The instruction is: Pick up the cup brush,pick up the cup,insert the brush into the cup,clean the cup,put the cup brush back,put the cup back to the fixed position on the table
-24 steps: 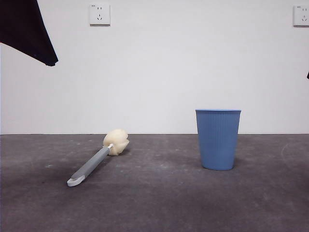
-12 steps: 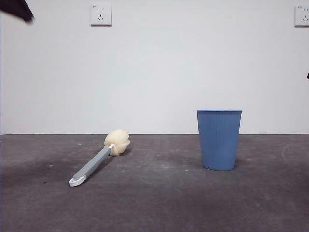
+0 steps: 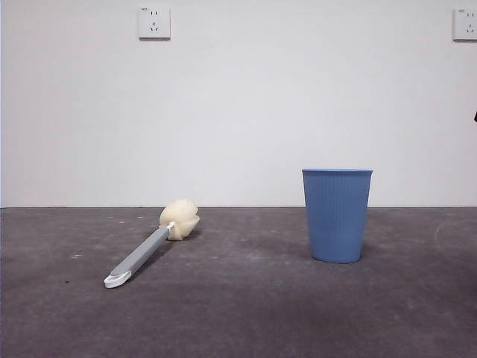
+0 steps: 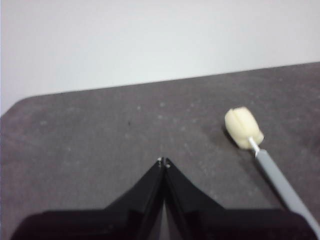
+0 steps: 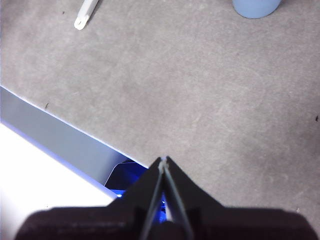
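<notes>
The cup brush (image 3: pixel 149 250) lies flat on the table (image 3: pixel 246 313), well apart from the upright cup (image 3: pixel 337 215). Nothing stands between them. Left gripper (image 4: pixel 163 161) and right gripper (image 5: pixel 163 159) hover, jaws closed, empty.

cup (image 5: pixel 256 7) cropped, right wrist view

A plain white wall (image 3: pixel 238 104) fills the upper half of the front view. A white wall socket (image 3: pixel 153 22) sits high at upper left, and a second socket (image 3: pixel 466 24) is cut by the frame's upper right edge. In the right wrist view a pale blue-edged strip (image 5: pixel 55 137) crosses the lower left.
</notes>
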Available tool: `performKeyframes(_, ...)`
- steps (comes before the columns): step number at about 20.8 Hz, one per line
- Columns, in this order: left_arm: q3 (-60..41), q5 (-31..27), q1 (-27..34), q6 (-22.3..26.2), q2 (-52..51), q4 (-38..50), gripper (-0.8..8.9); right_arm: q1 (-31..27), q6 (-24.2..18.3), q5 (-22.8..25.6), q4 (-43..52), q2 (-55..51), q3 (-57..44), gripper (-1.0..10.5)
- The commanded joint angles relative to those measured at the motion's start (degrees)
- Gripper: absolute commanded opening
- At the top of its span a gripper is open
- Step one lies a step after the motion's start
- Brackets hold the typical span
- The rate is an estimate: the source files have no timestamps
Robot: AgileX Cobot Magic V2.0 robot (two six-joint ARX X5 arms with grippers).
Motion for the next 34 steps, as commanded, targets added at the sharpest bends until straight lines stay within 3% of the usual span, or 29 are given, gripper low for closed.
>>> performKeyframes(1, -3.7, 0.0, 0.4, -1.2, -2.3, 0.7, -0.03, 0.1, 0.5, 0.2, 0.4, -0.1, 0.2, 0.0)
performKeyframes(9, -7.5, 0.1, 0.4, -2.3, -6.4, -4.5, -0.03, 0.1, 0.5, 0.2, 0.4, -0.1, 0.2, 0.0)
performKeyframes(24, -7.5, 0.2, 0.4, -2.3, -6.7, -4.5, -0.03, 0.1, 0.5, 0.2, 0.4, -0.1, 0.2, 0.0)
performKeyframes(25, -7.5, 0.2, 0.4, -2.3, -6.7, -4.5, -0.03, -0.3, -3.1, 1.0, 0.6, -0.5, 0.2, 0.0)
performKeyframes(27, -7.5, 0.2, 0.4, -2.3, -6.7, -4.5, -0.03, -4.1, -9.1, 3.3, 4.6, -2.4, -0.1, 0.0)
performKeyframes(30, -7.5, 0.2, 0.4, -2.3, -6.7, -4.5, -0.03, -15.6, -17.1, -4.1, 19.4, -7.6, -3.6, 0.0)
performKeyframes(31, -7.5, 0.2, 0.4, -2.3, -6.7, -4.5, -0.03, -20.4, -17.9, -6.3, 23.3, -9.8, -5.5, 0.0)
performKeyframes(34, -7.5, 0.2, 0.4, -2.3, -6.7, -4.5, -0.03, -31.9, -18.3, -6.7, 29.3, -16.3, -11.9, 0.0)
